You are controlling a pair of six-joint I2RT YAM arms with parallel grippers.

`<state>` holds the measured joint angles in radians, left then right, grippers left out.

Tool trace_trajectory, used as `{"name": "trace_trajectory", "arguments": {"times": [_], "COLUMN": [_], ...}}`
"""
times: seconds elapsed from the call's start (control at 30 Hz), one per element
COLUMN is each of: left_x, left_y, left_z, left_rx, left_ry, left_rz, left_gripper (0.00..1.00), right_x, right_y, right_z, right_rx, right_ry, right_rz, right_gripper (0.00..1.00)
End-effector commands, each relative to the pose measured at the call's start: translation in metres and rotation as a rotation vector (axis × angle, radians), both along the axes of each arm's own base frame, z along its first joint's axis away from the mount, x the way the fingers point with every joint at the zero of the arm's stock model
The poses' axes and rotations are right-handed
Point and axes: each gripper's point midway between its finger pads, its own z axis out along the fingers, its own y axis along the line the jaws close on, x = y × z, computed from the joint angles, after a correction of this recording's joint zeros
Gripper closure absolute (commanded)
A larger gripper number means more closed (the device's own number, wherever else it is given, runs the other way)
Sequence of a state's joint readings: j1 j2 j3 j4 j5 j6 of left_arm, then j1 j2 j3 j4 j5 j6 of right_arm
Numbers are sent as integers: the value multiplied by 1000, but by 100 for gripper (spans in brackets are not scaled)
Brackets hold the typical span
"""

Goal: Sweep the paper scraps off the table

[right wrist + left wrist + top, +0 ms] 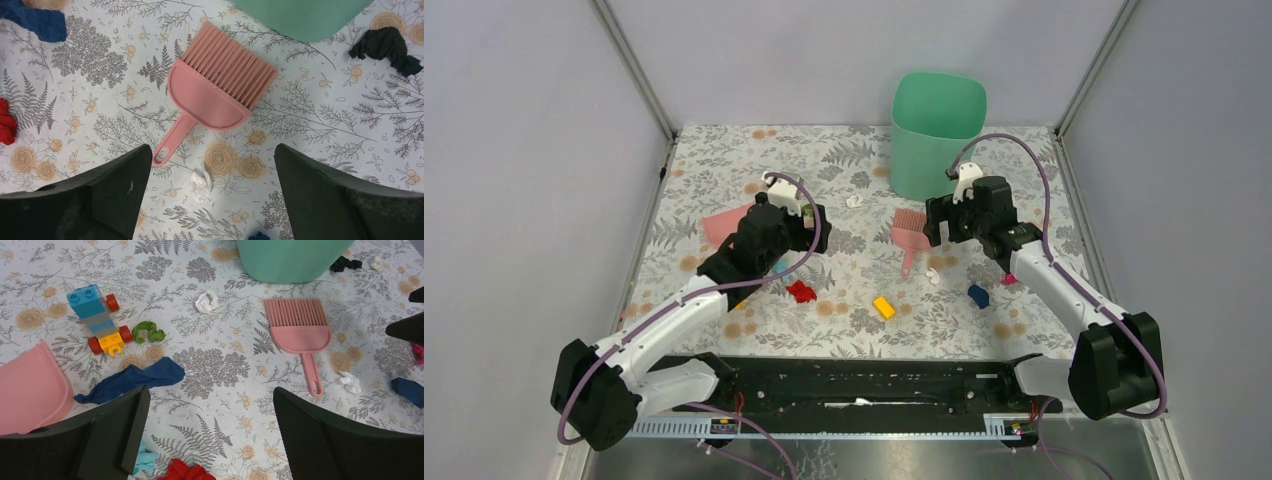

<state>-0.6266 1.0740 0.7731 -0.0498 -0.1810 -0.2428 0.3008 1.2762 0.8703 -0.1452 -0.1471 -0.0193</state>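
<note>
Our left gripper (pixel 209 415) and right gripper (pixel 212 172) both gape wide, empty. Tiny white crumpled paper scraps (pixel 200 180) lie on the leaf-printed table (pixel 724 160) near the pink plastic brush (pixel 215 95). They look featherlight and apt to scatter, so we would grasp the brush's stiff handle.

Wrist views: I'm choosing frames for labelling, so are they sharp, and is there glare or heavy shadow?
Left wrist: sharp and evenly lit, the crumpled white paper scrap crisp, no glare. Right wrist: equally sharp, no hard shadow around the pink plastic brush, no glare either.
</note>
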Motion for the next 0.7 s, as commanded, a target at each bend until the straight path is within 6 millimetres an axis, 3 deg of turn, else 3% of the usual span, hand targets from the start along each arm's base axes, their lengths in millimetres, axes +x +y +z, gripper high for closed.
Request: {"name": "trace_trajectory", "arguments": {"times": [0.0,0.2,0.43,0.67], "left_x": [9,12,11,9], "left_y": [0,-9,-15,-24], "left_z": [8,-7,-13,18], "left_rx": [5,19,15,-96], "left_ry": [-30,35,74,44], "left_rz": [17,-2,-19,-28], "left_gripper": [1,1,1,1], "right_x": [7,-23,-18,-3], "right_y": [3,22,21,2], "right_z": [23,9,8,15], "right_rx": [-8,14,11,19], "right_ry": [-104,-75,-54,-61], "right_rz": [55,320,301,175], "right_gripper": [0,0,0,1]}}
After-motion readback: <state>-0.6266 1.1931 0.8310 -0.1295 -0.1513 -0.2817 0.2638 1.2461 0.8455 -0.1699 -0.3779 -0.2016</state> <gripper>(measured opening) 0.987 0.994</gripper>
